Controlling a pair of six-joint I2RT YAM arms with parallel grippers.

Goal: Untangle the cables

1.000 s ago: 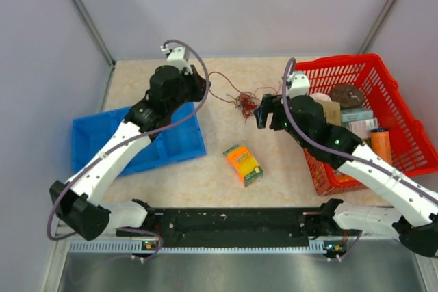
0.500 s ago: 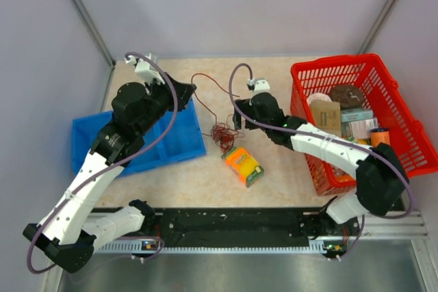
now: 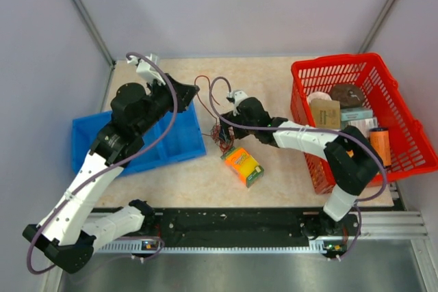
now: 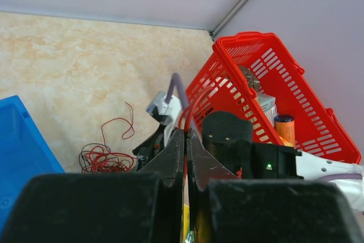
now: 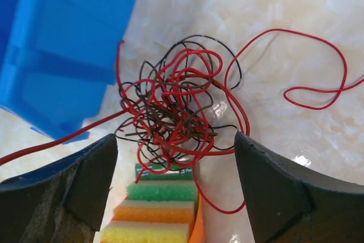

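The cables are a knotted clump of thin red and blackish wires (image 3: 222,135) on the table by the blue bin's right corner; the clump also shows in the right wrist view (image 5: 179,112) and the left wrist view (image 4: 105,157). My left gripper (image 3: 194,89) is raised left of and behind the clump, shut on one red strand (image 4: 190,103) that runs up from it. In the left wrist view this gripper (image 4: 186,138) has its jaws pressed together on the strand. My right gripper (image 3: 228,115) hangs open over the clump, its jaws (image 5: 175,140) wide apart on either side of the clump.
A blue bin (image 3: 137,143) lies left of the clump. A striped sponge pack (image 3: 243,165) lies just in front of it, touching loose strands. A red basket (image 3: 404,111) of items stands at the right. A loose red loop (image 5: 315,81) trails away from the clump.
My right gripper has moved left and now sits over the clump. My left gripper still holds the red strand in about the same place.
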